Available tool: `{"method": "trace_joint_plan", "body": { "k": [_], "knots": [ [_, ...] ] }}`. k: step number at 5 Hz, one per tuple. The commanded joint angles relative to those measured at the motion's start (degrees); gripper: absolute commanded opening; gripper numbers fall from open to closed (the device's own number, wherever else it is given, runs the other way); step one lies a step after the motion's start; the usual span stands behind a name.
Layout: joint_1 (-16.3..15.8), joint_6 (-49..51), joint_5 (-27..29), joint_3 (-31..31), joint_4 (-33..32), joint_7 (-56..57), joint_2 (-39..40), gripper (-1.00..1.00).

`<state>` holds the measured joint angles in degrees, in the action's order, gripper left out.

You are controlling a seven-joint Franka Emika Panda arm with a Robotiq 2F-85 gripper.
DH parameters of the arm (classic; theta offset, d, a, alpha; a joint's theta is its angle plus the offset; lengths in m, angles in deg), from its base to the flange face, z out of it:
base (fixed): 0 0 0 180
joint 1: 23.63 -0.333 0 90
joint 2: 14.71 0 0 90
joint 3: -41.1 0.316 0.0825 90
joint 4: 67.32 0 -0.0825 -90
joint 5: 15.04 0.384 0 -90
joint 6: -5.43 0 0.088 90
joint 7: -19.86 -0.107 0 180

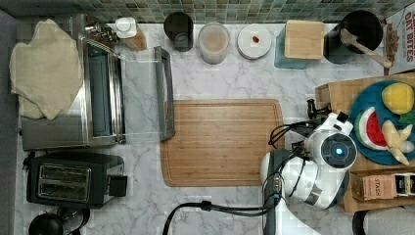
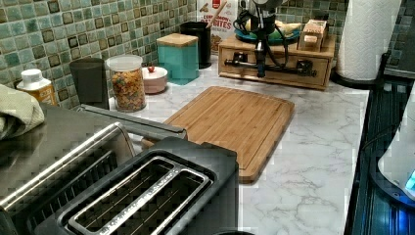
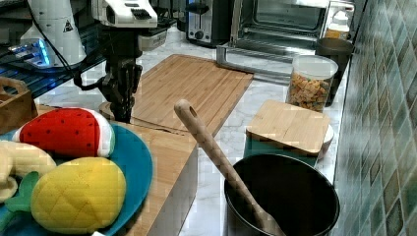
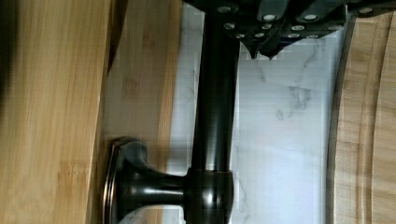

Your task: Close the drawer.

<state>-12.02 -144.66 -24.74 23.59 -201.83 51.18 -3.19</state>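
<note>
The drawer [image 2: 274, 65] sits in the wooden stand at the table's [image 2: 313, 147] far end in the left view, jaws [image 2: 260, 73] closed beside its black handle [image 4: 212, 116].

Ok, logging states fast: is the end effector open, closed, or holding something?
End effector: closed, fingertips together beside the drawer's black bar handle, holding nothing.

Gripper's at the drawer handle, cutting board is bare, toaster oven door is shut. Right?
Not quite. The toaster oven door is open, folded down flat toward the cutting board, as the top view shows. The rest holds: the gripper is at the drawer handle, and the board is bare.
</note>
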Motion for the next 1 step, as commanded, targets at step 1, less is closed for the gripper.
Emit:
{"method": "trace_joint_plan", "body": {
  "k": [1],
  "knots": [
    [5.83,-6.26,-1.5,-6.82,8.37,-1.67,-0.13,-1.0]
  ]
}}
